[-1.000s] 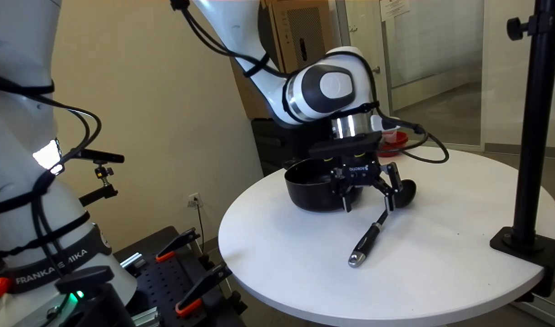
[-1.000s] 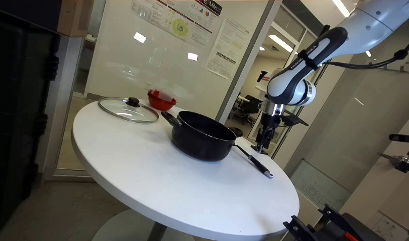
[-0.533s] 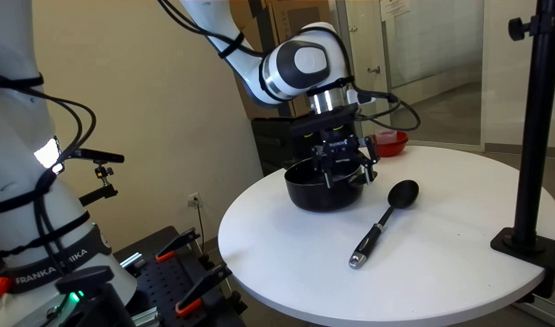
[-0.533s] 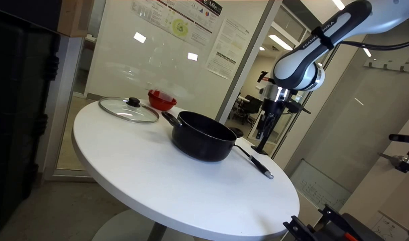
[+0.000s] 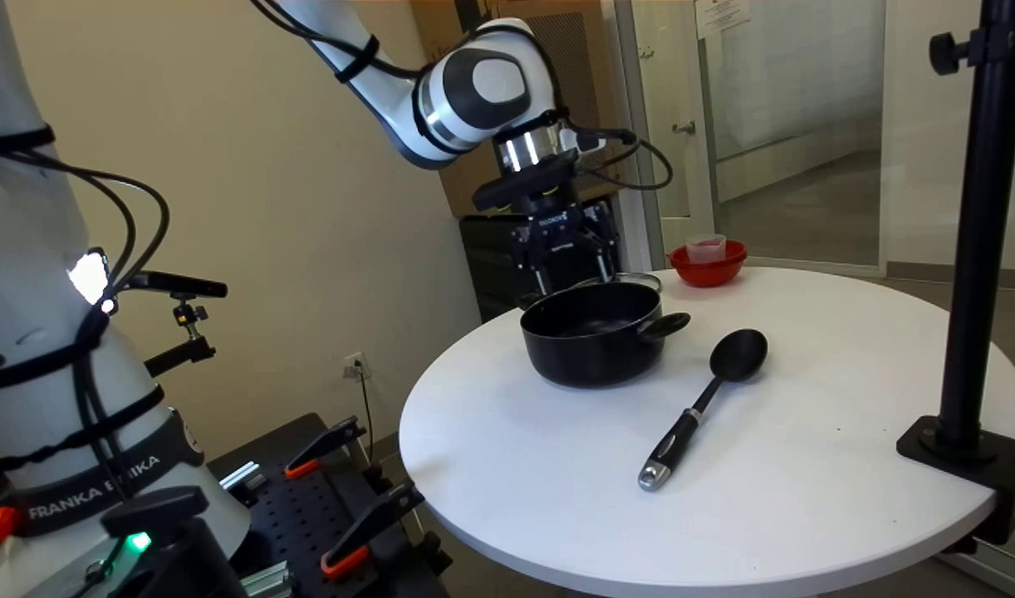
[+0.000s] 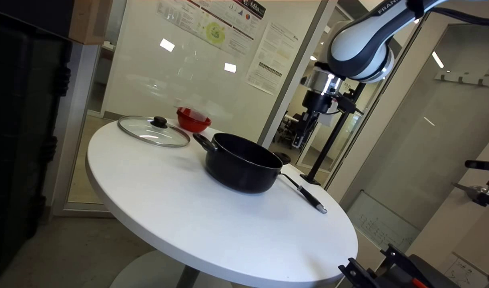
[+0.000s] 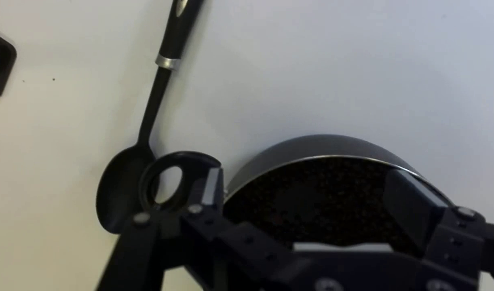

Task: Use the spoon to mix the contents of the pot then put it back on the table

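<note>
The black spoon (image 5: pixel 692 415) lies flat on the white table (image 5: pixel 541 473), apart from the black pot (image 5: pixel 592 359), its silver-tipped handle pointing away from the pot's side handle. In an exterior view the pot (image 6: pixel 242 174) hides the spoon's bowl. My gripper (image 5: pixel 574 276) stands open and holds nothing, raised near the pot's far rim in that picture. From the wrist view, its spread fingers (image 7: pixel 212 188) hang above the pot (image 7: pixel 324 146), while the spoon (image 7: pixel 154 105) lies off to the left. The pot's inside is dark, so I cannot tell its contents.
A glass lid (image 6: pixel 140 134) with a black knob lies on the table behind the pot, and a red bowl (image 5: pixel 708 274) holding a clear cup sits nearby. At the table's edge a black post (image 5: pixel 964 291) is clamped upright.
My gripper has risen and moved from beside the spoon's neck to over the pot area, its fingers staying apart. Spoon and pot keep their places.
</note>
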